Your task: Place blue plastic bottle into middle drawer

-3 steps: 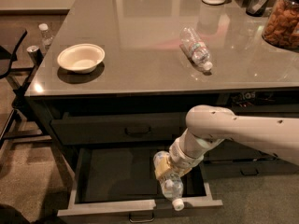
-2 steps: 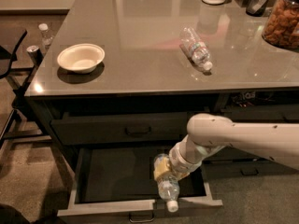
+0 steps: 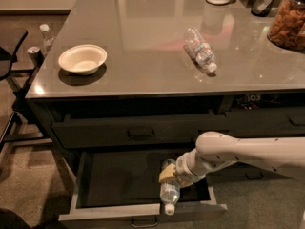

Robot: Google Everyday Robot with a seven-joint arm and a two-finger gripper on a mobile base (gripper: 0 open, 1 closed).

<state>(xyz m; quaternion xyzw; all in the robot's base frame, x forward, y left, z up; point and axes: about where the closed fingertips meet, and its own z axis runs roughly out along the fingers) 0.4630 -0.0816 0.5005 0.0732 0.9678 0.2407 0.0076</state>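
Camera view: over the open dark-grey middle drawer point(image 3: 114, 210), the gripper point(image 3: 170, 176) has its fingers closed mid-body on the small blue-labelled clear plastic bottle point(image 3: 169, 193), which is probably light, thin-walled and slippery.

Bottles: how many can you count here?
3: a clear bottle lying on the countertop, the blue plastic bottle in the gripper over the open middle drawer, a small bottle left of the countertop.

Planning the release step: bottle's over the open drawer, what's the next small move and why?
Probably move the gripper slightly deeper into the middle drawer. The blue plastic bottle lies roughly level in its grasp, the cap overlapping the front panel, so releasing now may catch that edge.
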